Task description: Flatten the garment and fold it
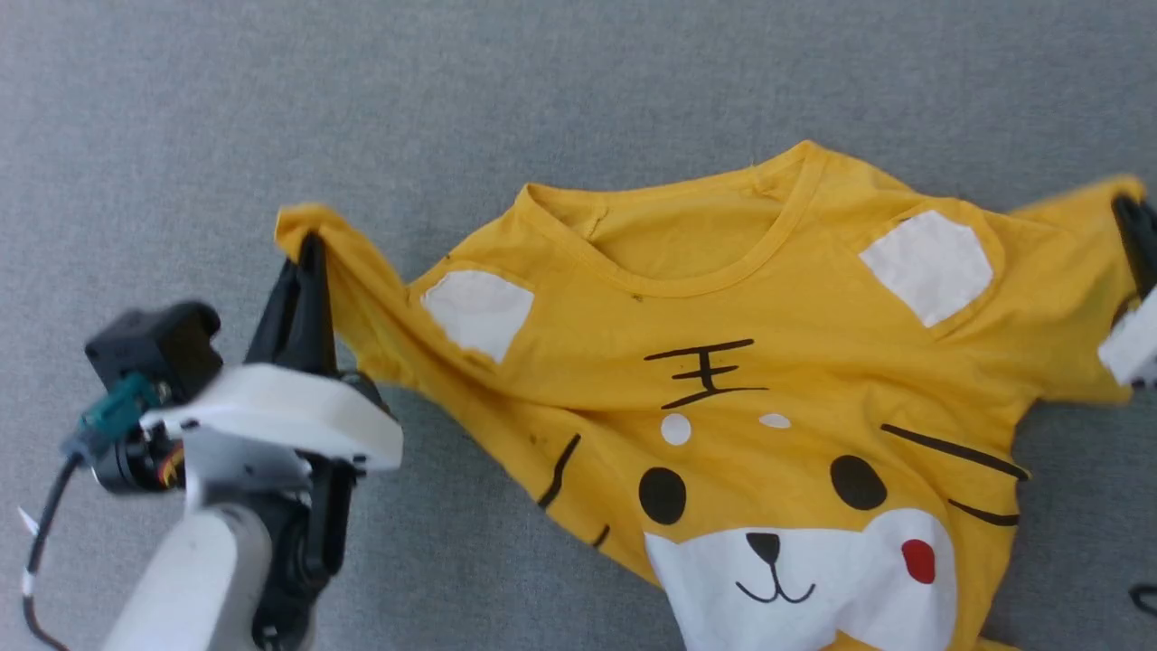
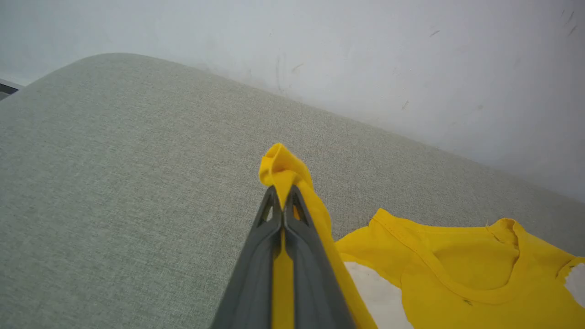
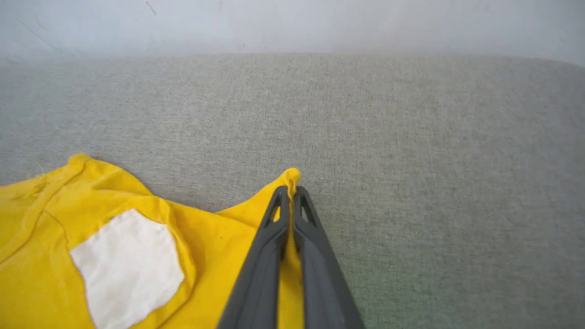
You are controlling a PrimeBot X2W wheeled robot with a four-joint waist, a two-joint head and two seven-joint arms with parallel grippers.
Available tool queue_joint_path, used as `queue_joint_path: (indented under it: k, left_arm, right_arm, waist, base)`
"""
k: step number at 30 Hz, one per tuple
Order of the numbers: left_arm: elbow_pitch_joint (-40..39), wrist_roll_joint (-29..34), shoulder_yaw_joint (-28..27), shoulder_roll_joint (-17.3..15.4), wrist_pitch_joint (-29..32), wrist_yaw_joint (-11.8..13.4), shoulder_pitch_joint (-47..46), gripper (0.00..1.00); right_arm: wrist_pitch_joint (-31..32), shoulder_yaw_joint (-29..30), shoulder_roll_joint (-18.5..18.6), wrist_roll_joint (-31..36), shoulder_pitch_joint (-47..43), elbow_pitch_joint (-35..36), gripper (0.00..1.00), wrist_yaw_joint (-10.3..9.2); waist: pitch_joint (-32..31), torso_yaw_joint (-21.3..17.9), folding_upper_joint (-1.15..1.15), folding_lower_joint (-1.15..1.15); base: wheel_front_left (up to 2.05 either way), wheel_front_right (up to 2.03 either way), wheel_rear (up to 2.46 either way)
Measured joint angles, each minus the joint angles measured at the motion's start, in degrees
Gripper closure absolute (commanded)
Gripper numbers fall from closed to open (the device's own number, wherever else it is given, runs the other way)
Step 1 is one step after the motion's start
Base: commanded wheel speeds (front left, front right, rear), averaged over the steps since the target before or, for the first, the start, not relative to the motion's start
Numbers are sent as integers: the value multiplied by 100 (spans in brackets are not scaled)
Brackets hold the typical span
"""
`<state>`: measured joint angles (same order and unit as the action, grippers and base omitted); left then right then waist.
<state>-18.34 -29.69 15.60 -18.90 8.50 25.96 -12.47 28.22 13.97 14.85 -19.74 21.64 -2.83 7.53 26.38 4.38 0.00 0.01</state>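
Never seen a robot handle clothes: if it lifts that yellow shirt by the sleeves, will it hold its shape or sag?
Probably sag: the shirt creases and drapes between the left gripper and right gripper, each shut on a sleeve tip. Likely light, since those thin pinches hold it. It may drag rather than slide on the coarse grey surface.

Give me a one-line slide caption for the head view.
Left gripper and right gripper each pinch a sleeve of the yellow cartoon-face garment, front up on grey cloth surface.

Bright even light, soft shadows, slight blur
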Motion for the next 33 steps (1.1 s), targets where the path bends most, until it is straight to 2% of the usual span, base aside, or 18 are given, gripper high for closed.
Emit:
queue_joint_path:
  k: [5,10,18,23,27,33]
  left_arm:
    - [81,108,20,-290,201,-202,-694,100]
    - [230,309,-69,-771,614,-444,-1783,100]
    - [1007,491,-5,-1263,1374,-970,-3563,100]
    - [1415,559,142,-1384,1707,-1232,-4323,100]
    - [1525,543,169,-1396,1995,-1334,-4799,100]
    - [1496,335,160,-1368,2516,-1330,-5180,100]
  right_arm:
    - [-115,-225,-48,-209,486,583,100,0]
    - [-226,-368,146,-177,1374,944,100,0]
    - [-263,-688,439,-74,2835,535,100,0]
    - [-258,-873,460,-40,3389,277,100,0]
    - [-82,-936,457,-87,3660,237,100,0]
    - [392,-1023,467,-267,3880,335,100,0]
  waist:
    - [-288,-96,0,0]
    - [-641,-223,0,-1]
    - [-1166,-474,0,-1]
    - [-1449,-638,0,-1]
    - [-1638,-757,0,-1]
    - [-1737,-917,0,-2]
  base:
    - [0,0,0]
    - [0,0,0]
    - [0,0,0]
    - [0,0,0]
    - [0,0,0]
    - [0,0,0]
